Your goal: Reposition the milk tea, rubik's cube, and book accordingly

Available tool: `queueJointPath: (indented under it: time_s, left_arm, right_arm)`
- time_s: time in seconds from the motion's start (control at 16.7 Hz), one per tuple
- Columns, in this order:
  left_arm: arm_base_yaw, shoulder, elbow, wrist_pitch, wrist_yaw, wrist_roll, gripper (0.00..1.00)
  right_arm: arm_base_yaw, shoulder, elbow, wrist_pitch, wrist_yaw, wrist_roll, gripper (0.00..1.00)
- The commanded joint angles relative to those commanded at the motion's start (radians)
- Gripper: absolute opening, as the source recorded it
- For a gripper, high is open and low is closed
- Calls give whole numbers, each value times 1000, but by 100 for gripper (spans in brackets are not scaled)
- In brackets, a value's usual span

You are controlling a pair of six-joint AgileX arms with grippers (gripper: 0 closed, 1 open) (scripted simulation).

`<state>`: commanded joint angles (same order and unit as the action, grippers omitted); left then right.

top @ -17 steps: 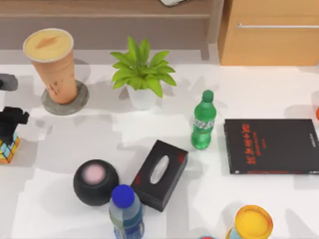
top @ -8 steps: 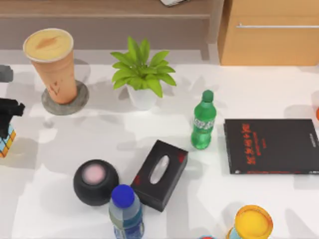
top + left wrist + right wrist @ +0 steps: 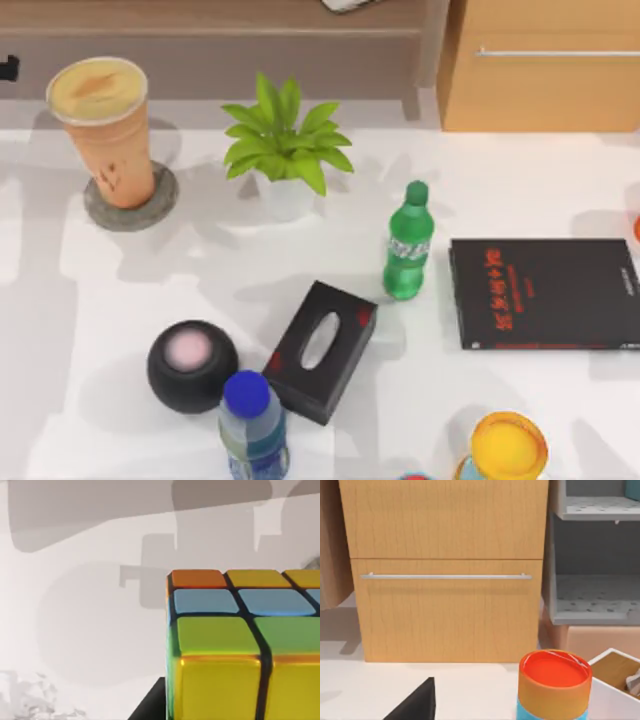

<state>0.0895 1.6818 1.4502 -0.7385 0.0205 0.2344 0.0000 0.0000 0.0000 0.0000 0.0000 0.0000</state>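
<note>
Your left claw's camera sits right up against the rubik's cube [image 3: 235, 645], which occupies the lower right of that frame with orange, yellow, blue and green squares showing; a dark sliver of the claw pokes in at the bottom edge beside it. You cannot tell from this whether the left claw is gripping the cube or how wide it stands. Beyond the cube lies pale tabletop [image 3: 80, 630] crossed by grey shadows.

Your right claw shows as a black wedge at the bottom edge of its own camera frame, so you cannot tell its state either. Near it stands a can with a red top [image 3: 554, 682], and behind that a wooden drawer cabinet [image 3: 445, 570] with a metal handle.

From above, the milk tea [image 3: 103, 125] stands upright on a grey coaster [image 3: 130, 200] in the upper left. A potted plant [image 3: 285, 150] is to its right, then a green bottle [image 3: 408, 245] and a black book [image 3: 545, 292]. Lower down sit a black sphere [image 3: 192, 366], a black tissue box [image 3: 320, 350] and a blue-capped bottle [image 3: 253, 425].
</note>
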Motion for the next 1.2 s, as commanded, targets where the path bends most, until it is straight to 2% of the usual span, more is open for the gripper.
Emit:
queueJointPath:
  time_s: [0.3, 0.66, 0.84, 1.2]
  left_arm:
    - [-37, -142, -4, 394, 13, -84, 0]
    - [-85, -169, -46, 776, 12, -194, 0]
    - [-98, -174, -58, 852, 7, -220, 0]
    - [-91, -169, -54, 856, 6, -220, 0]
  right_arm:
    - [0, 0, 0, 0, 0, 0, 100]
    - [0, 0, 0, 0, 0, 0, 100]
    - [0, 0, 0, 0, 0, 0, 100]
    - [0, 0, 0, 0, 0, 0, 100]
